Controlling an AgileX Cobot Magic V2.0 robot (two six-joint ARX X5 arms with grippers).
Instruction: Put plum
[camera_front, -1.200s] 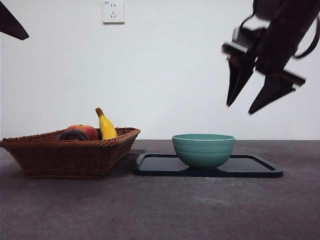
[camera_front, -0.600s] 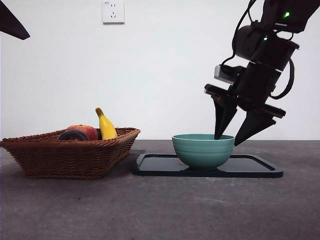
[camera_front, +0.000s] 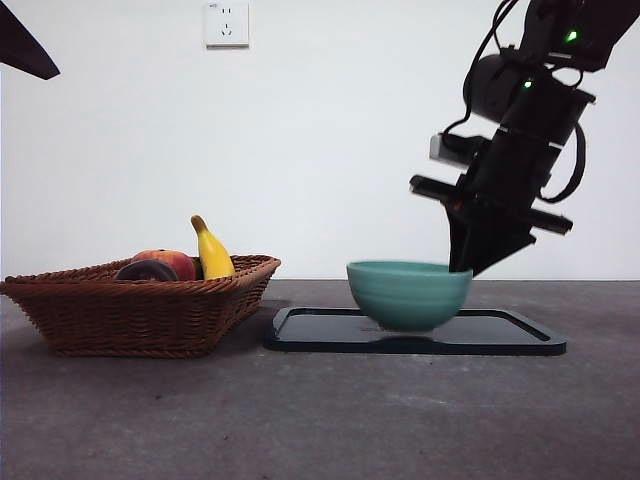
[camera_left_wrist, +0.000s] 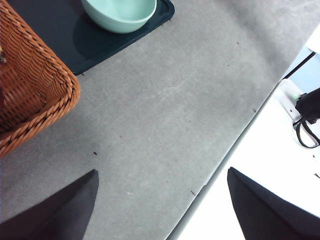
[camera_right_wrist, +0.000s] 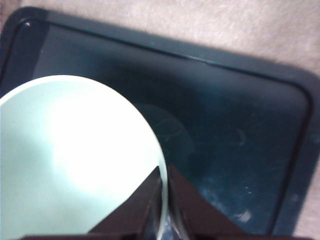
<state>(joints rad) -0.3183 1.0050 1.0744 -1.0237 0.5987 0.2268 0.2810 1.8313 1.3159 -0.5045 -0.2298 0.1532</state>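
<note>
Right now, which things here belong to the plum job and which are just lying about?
Belongs to the job:
plum, in the basket
right tool, shut on the bowl's rim
teal bowl, lifted slightly off the tray

Just lying about:
wicker basket
banana
red-orange fruit
black tray
left tool, waiting open

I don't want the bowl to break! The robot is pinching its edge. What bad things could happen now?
1. The right gripper pinches only the thin rim of the teal bowl, which looks lifted slightly off the dark tray. It might slip and drop.
2. Held at one side, the bowl could tilt and knock the tray.
3. The plum sits in the basket right against the red-orange fruit; the left gripper waits open over the table.
</note>
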